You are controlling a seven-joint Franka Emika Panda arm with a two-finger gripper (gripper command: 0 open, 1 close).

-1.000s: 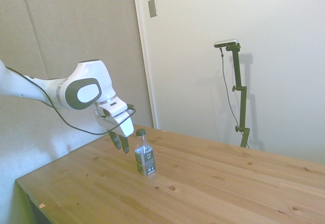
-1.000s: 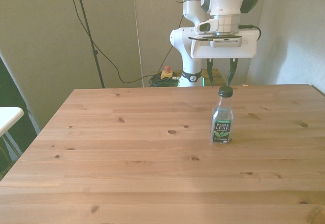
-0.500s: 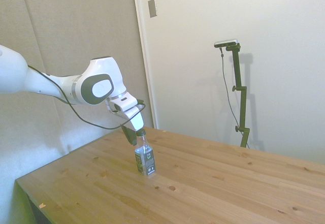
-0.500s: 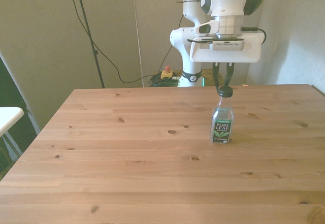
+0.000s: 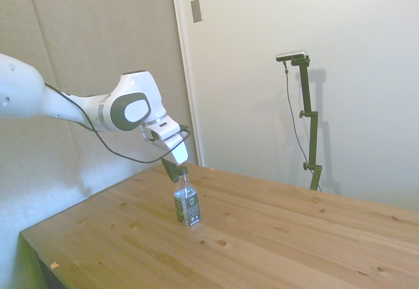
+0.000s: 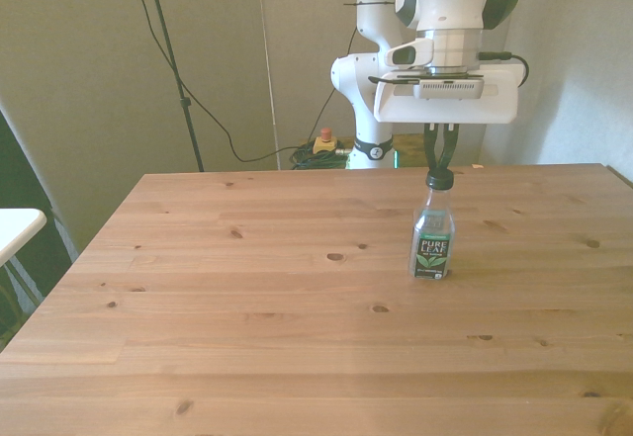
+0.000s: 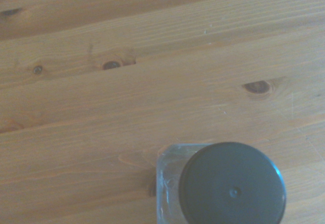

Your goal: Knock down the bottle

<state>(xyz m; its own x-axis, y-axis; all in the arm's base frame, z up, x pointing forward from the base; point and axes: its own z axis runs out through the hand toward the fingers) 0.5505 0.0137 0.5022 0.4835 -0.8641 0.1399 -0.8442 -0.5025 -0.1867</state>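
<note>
The bottle (image 5: 186, 207) stands upright on the wooden table (image 5: 294, 236), a small clear one with a dark cap and a dark label with white marks. In the front view the bottle (image 6: 433, 243) is right of the table's (image 6: 247, 307) middle. My gripper (image 5: 172, 168) hangs at cap height just behind the bottle, on the robot's side. Its fingers are drawn together, shut, with nothing between them. Seen from the front, the gripper (image 6: 438, 164) tapers to a point right above the cap. The wrist view looks down on the round dark cap (image 7: 232, 186); whether the fingers touch it is unclear.
Bare planks lie all around the bottle. A white surface (image 6: 15, 226) pokes in at the front view's left edge, off the table. Cables and a small red-topped object (image 6: 323, 141) lie on a raised stand behind the far edge.
The gripper has moved toward the bottle and risen from body height to cap height, while its fingers went from wide apart to shut. The bottle has stayed upright in place.
</note>
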